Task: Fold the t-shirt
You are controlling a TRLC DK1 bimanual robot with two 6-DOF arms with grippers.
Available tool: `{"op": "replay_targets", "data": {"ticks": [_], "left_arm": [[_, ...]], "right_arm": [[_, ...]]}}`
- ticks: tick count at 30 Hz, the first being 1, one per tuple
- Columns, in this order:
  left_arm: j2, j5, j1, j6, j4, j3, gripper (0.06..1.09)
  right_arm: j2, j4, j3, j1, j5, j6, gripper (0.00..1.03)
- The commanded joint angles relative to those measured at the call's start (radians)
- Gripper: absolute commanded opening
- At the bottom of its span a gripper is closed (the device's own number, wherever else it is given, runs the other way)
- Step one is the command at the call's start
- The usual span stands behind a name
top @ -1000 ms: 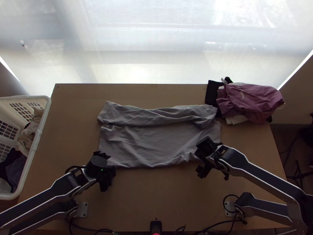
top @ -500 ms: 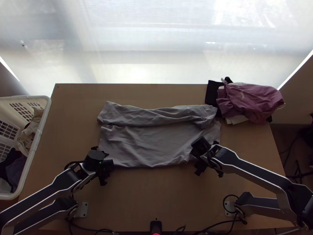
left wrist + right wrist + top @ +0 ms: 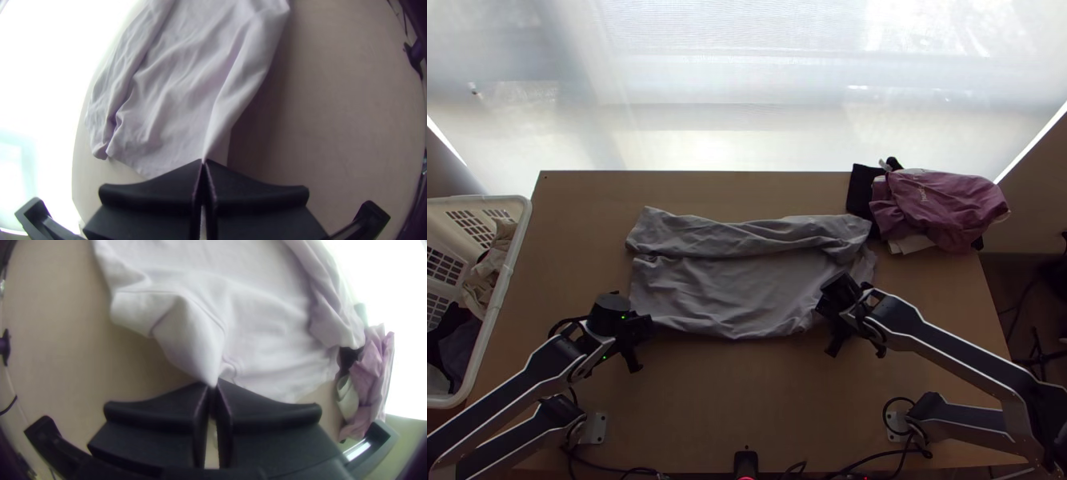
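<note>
The wooden counter [image 3: 747, 400] gives the broad flat surface that the folding needs. At its left side stands a white laundry basket [image 3: 508, 276] with loose clothes [image 3: 481, 284] inside, probably those waiting their turn. The grey t-shirt [image 3: 747, 292] lies across the middle of the counter, its far part turned over in a long, wrinkled band on the flatter near part; set crosswise like this, it offers each arm an end. Beside its far right corner sits a pile of clothes [image 3: 943, 208], a mauve one uppermost, likely put there to keep the working area free.

The left gripper [image 3: 203, 161] and right gripper [image 3: 213, 385] are at opposite ends of the near edge, presumably so that it can travel evenly. Both sets of jaws are closed, each pinching a bit of shirt, with the hem rising slightly towards the left one. The next move probably calls for carrying this edge over the band, level and taut; uneven pulling could skew the fold or let a pinched corner slip.
</note>
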Motion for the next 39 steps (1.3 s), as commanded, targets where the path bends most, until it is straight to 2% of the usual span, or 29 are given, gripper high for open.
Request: {"op": "replay_targets", "data": {"ticks": [1, 8, 13, 18, 24, 30, 39], "left_arm": [[-0.084, 0.067, 0.038, -0.049, -0.225, 0.102, 0.10], [-0.291, 0.082, 0.038, -0.022, -0.438, 0.122, 0.10], [-0.351, 0.089, 0.101, -0.026, -0.488, 0.139, 0.10], [-0.230, 0.119, 0.152, -0.094, -0.359, 0.165, 0.10], [0.112, 0.119, 0.159, -0.086, -0.106, 0.255, 0.10], [0.430, 0.151, 0.236, -0.020, -0.017, 0.447, 0.10], [0.608, 0.176, 0.293, 0.061, 0.029, 0.573, 0.10]], "right_arm": [[-0.092, -0.233, 0.069, 0.001, -0.192, 0.027, 0.03], [-0.210, -0.402, 0.040, 0.001, -0.284, 0.009, 0.03], [-0.264, -0.497, 0.054, -0.044, -0.391, 0.015, 0.03], [-0.241, -0.450, 0.107, -0.146, -0.503, 0.049, 0.03], [-0.068, -0.408, 0.190, -0.231, -0.508, 0.042, 0.03], [0.044, -0.419, 0.291, -0.326, -0.521, -0.005, 0.03], [0.136, -0.427, 0.340, -0.478, -0.531, -0.025, 0.03]]}}
